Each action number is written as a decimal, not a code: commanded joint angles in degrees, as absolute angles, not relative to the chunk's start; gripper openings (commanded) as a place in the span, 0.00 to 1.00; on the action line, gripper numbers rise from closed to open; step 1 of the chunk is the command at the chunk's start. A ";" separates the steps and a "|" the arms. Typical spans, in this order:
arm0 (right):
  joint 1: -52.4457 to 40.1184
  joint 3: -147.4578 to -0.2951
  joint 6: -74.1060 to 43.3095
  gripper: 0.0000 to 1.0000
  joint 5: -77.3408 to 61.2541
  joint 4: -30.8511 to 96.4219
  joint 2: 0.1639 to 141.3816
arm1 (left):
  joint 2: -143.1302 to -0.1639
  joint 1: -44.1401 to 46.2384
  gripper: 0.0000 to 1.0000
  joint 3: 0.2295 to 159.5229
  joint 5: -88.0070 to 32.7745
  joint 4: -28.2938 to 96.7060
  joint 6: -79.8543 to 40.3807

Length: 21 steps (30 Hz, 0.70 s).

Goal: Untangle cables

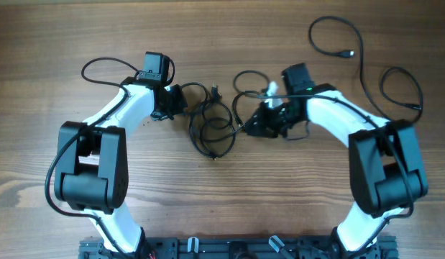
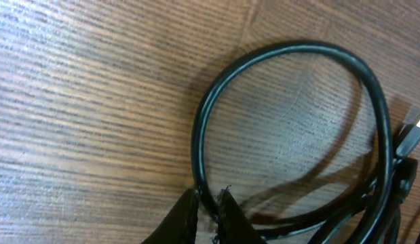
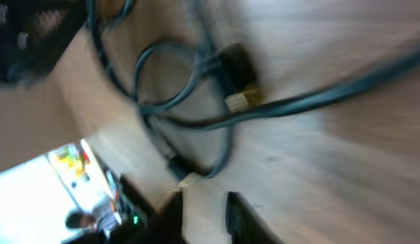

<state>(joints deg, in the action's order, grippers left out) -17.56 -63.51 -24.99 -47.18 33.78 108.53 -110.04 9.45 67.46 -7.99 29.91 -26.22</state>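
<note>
Overhead view: the wooden table [image 1: 229, 208] carries the cables [image 1: 211, 124], bunched in overlapping black loops at centre frame between my two arms. My left gripper [image 1: 185, 103] sits at the left edge of that bunch and my right gripper [image 1: 252, 128] at its right edge. A separate cable [image 1: 343, 53] lies well apart in the upper right of the frame, ending in a small plug. Left wrist view: the cables [image 2: 291, 49] form a round loop across the centre and right of the frame, lying flat on the wood grain. My fingertips [image 2: 186, 220] are at the bottom edge, drawn together, with the lower left of that loop clamped between them. A connector [image 2: 414, 129] with a pale metal tip shows at the right edge, just beside the loop. Further strands cross under the loop at lower right; I cannot tell how many. Right wrist view: the frame is blurred. The cables [image 3: 318, 100] run across the upper half, with a loop at upper left and a dark plug body with a gold tip [image 3: 238, 102] beside it. My fingers [image 3: 240, 217] stand apart at the bottom edge, with bare wood and no cord in the gap between them. A small cable end [image 3: 186, 177] lies just above my left-hand finger; whether it touches I cannot tell.
</note>
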 commanded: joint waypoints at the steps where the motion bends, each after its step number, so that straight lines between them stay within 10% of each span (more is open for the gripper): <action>1: -24.71 -69.41 -27.33 0.34 -48.64 29.95 102.37 | -111.13 9.26 0.13 67.44 -7.44 29.32 -25.91; 10: -39.31 -68.88 -50.17 0.44 -14.22 14.48 101.91 | -113.25 9.26 0.15 67.46 -8.14 28.45 -25.96; 21: -41.28 -67.53 -57.19 0.36 -10.98 11.66 101.91 | -113.25 9.26 0.22 67.46 -8.14 28.49 -25.93</action>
